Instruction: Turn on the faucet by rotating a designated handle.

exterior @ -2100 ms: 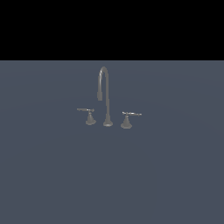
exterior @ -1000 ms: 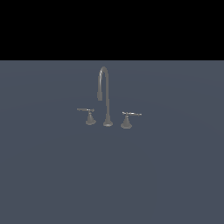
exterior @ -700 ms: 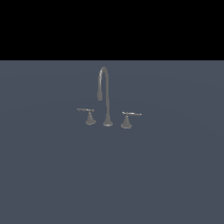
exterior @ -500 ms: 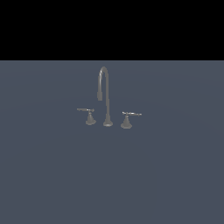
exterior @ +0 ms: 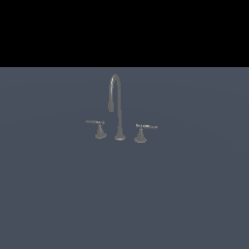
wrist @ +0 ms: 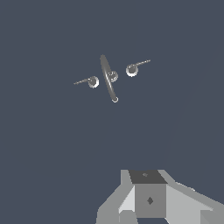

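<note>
The faucet (exterior: 116,109) is a small dull-grey set with a tall gooseneck spout and two short lever handles. The slightly smaller-looking handle (exterior: 97,127) is on the exterior view's left. Its bigger twin (exterior: 143,131) is on the right. In the wrist view the faucet (wrist: 109,78) shows from above, with a lever on each side; the handle (wrist: 87,82) seems to be the one whose lever points to the picture's left edge. My gripper (wrist: 149,197) is far above and apart from the faucet. Only part of its grey body shows, and I cannot tell how the jaws stand. No arm shows in the exterior view.
The faucet stands on a flat, plain blue-grey surface (exterior: 185,194) that fills both views. A black band lies behind it in the exterior view. No other objects show.
</note>
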{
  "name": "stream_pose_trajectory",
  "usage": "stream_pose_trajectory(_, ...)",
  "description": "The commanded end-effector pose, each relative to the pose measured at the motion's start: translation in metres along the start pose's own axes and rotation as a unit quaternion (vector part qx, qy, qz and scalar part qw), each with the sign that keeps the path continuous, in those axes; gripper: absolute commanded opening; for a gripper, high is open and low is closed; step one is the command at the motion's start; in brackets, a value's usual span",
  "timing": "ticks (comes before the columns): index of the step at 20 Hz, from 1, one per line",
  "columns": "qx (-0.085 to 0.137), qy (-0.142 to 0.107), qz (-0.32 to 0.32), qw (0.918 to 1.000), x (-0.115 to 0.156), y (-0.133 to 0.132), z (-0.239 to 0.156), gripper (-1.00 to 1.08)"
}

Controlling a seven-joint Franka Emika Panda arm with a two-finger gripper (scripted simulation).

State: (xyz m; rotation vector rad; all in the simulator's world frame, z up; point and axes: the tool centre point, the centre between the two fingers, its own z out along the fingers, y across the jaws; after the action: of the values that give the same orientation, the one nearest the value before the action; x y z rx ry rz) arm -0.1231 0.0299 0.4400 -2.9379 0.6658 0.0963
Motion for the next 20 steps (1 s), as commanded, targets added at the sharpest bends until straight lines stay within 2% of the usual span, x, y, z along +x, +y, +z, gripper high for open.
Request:
stream_pose_trajectory(1, 0.004, -0.004, 0.033, 0.9994, 0.015, -0.012, 0.011, -1.00)
stream_pose_trajectory(6, 0.009, -0.010, 0.099, 0.9950, 0.045, -0.034, 0.035, -1.00)
stream_pose_trajectory(10, 0.011, -0.013, 0.153, 0.9881, 0.067, -0.051, 0.058, -1.00)
stream_pose_trajectory(15, 0.010, -0.015, 0.220, 0.9754, 0.093, -0.071, 0.089, -1.00)
stream_pose_trajectory(20, 0.006, -0.013, 0.285, 0.9583, 0.117, -0.089, 0.125, -1.00)
